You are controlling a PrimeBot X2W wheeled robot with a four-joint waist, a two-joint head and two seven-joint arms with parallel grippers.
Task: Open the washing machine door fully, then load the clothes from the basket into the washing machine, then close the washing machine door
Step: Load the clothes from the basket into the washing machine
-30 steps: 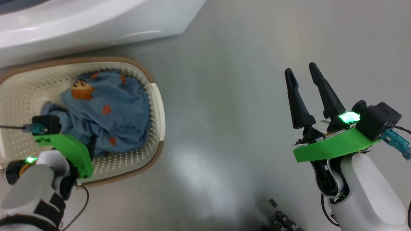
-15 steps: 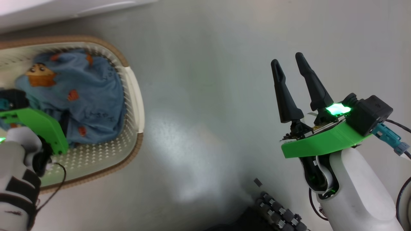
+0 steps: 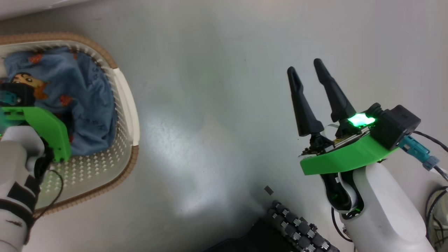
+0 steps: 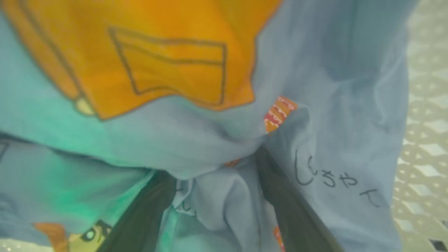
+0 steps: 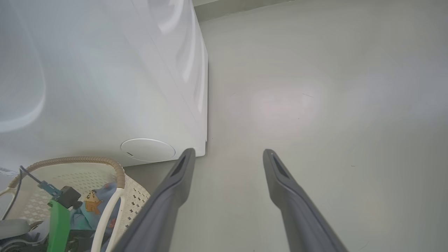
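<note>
The left claw (image 4: 213,164) is sunk into the clothes (image 4: 332,105) with its fingers spread wide. A bunched fold of blue cloth lies between them, and nothing is pinched yet. The clothes lie in the basket (image 3: 130,105), whose perforated wall is near this claw's right side in its wrist view.

The step in hand looks like picking up a garment. To do it well, the claw should close on that middle fold rather than on a loose edge, so the cloth does not slide out. It should stay away from the wall so the fingers don't catch a hole. The lift should go straight up until the hanging cloth clears the brown rim.

The right claw (image 3: 305,66) hangs spread and empty over the floor (image 3: 210,105). The washing machine (image 5: 105,87) is ahead of it and to its left.
</note>
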